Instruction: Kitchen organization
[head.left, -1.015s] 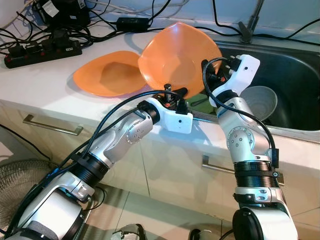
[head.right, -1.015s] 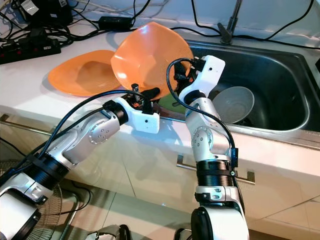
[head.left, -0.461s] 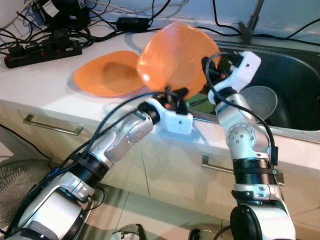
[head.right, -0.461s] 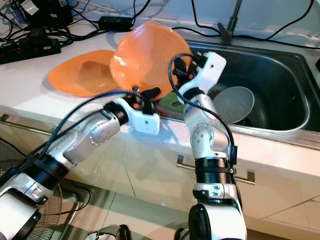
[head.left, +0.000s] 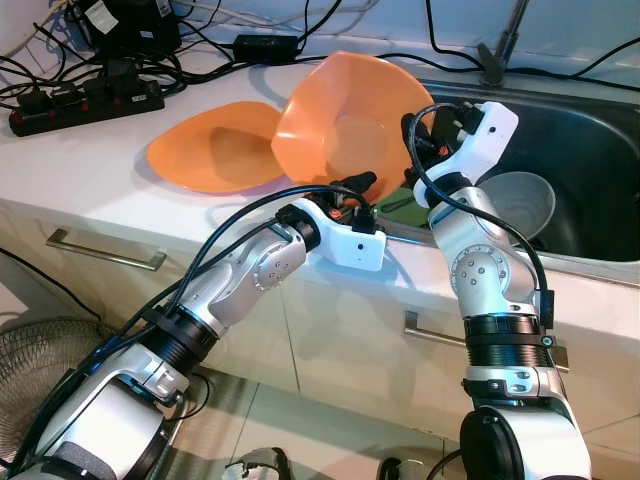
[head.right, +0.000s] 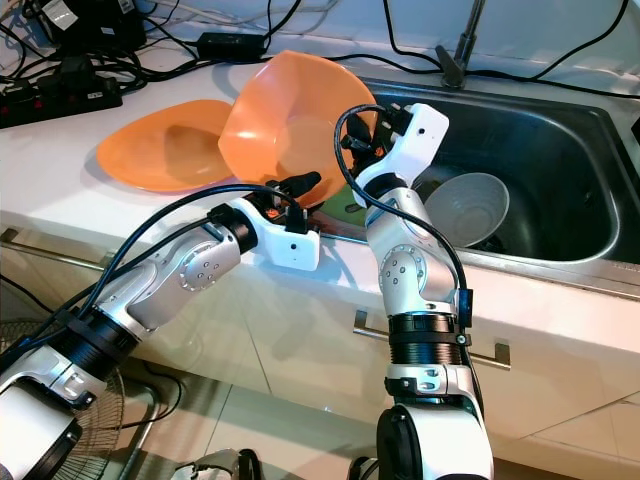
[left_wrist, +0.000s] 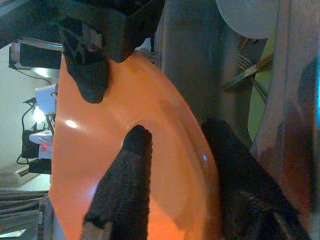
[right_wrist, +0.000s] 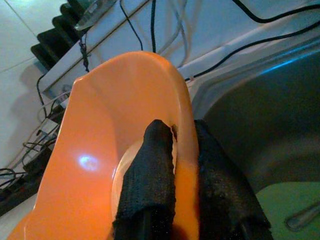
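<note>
1. An orange bowl (head.left: 345, 125) stands tilted on edge in the upper centre of the frame, at the junction of the white table (head.left: 90, 175) and the steel sink (head.left: 590, 190).
2. The right tool (right_wrist: 182, 150) is clenched on the bowl's rim, one finger on each face.
3. The left tool (left_wrist: 175, 165) stands open around the bowl's lower rim, fingers straddling the wall.
4. A second orange plate (head.left: 215, 148) lies flat on the table, left of the bowl.
5. A grey bowl (head.left: 520, 205) sits in the sink, right of centre.
6. A power strip (head.left: 85, 105) with cables occupies the upper left.
</note>
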